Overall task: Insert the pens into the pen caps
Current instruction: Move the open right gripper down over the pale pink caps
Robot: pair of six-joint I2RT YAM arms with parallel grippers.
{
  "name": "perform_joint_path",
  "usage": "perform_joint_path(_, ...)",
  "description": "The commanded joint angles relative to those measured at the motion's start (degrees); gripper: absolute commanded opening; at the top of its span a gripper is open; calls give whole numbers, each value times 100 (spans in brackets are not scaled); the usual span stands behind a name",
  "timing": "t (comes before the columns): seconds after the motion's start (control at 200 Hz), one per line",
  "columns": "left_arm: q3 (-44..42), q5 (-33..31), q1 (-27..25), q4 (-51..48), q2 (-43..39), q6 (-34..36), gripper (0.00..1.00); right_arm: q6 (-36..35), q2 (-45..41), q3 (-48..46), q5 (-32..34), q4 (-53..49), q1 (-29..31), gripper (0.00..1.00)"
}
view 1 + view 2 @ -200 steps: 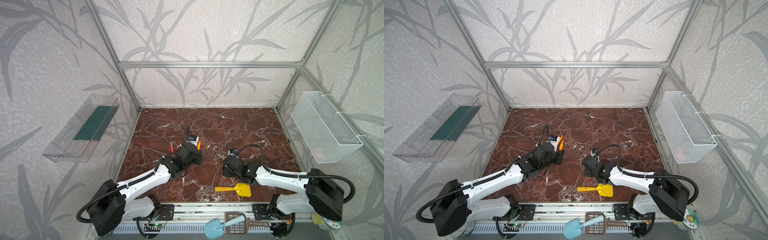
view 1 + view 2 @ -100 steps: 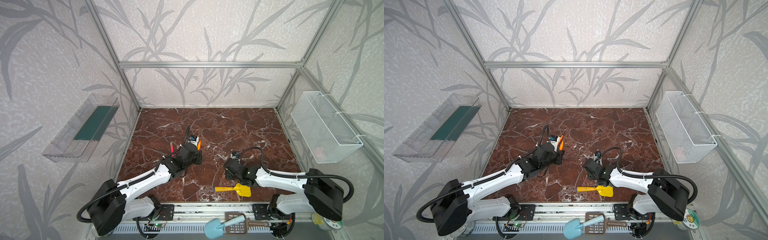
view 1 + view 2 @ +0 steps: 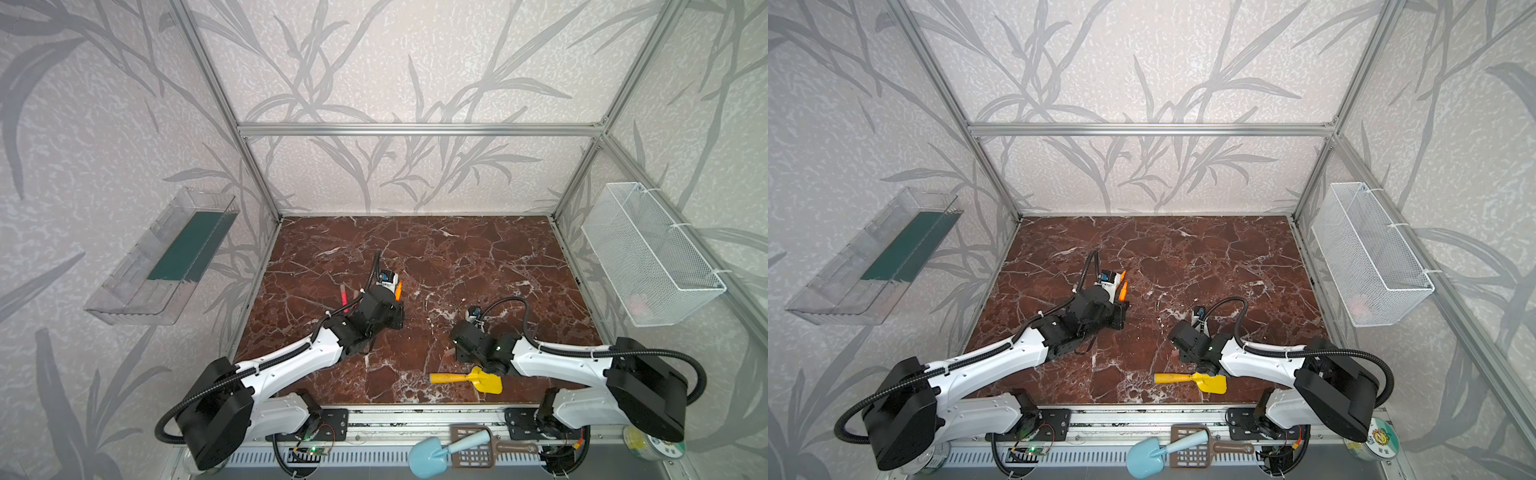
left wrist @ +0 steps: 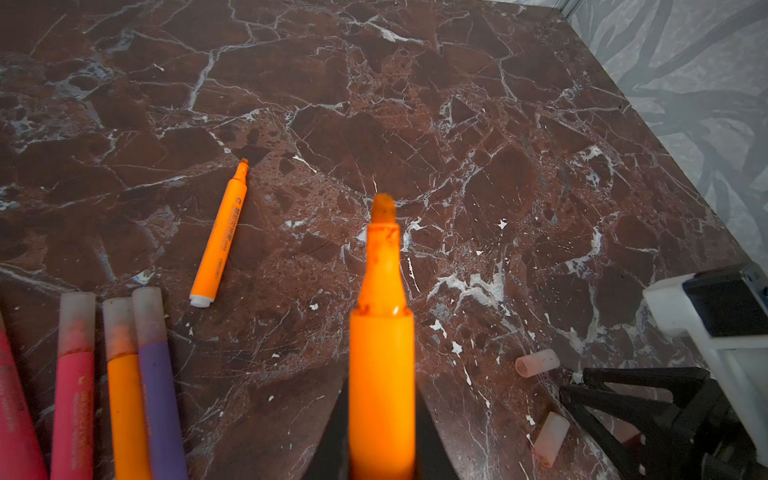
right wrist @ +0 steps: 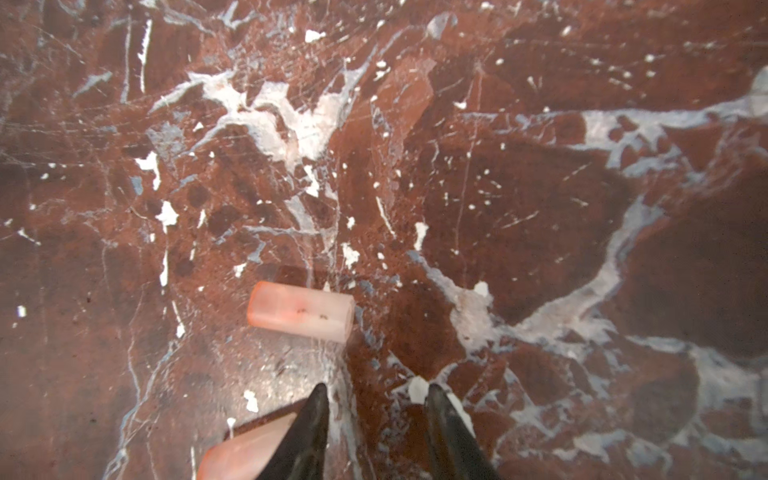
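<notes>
Nearest the camera in both top views, a blue scoop and a brown sieve lie on the front rail, off the marble table. Just behind them, at the table's lower right, a yellow toy shovel is seen beside the right arm, whose wrist hides its pincer from above. In the right wrist view the right gripper is shown with jaws parted and nothing between them. One pen cap lies on its side ahead of the tips. A second pen cap is cut off by the lower edge and partly covered by one finger. In the left wrist view the left gripper is clamped on the held orange pen. The pen's bare tip points up the frame and its rear is cut off below. A loose orange pen, uncapped, lies at centre left. At lower left a capped pink-red pen, a capped orange pen and a capped purple pen lie side by side, all cropped below. An edge pink-red pen is mostly outside the frame, so its cap cannot be judged. Farther off, the wire basket on the right wall holds a pinkish thing too blurred to name. The clear tray on the left wall holds a dark green strip.
</notes>
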Motion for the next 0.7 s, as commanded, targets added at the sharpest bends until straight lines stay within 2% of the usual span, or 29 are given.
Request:
perform_joint_path(0.0,6,-7,15,133,34,-31,0,153,65,-23,335,-212,28,39)
perform_joint_path(0.27,6,9,13,130,25,-27,0,159,481,144,922,-15,-4,40)
perform_joint_path(0.695,6,13,13,122,12,-22,0,-65,1219,567,772,555,-321,39)
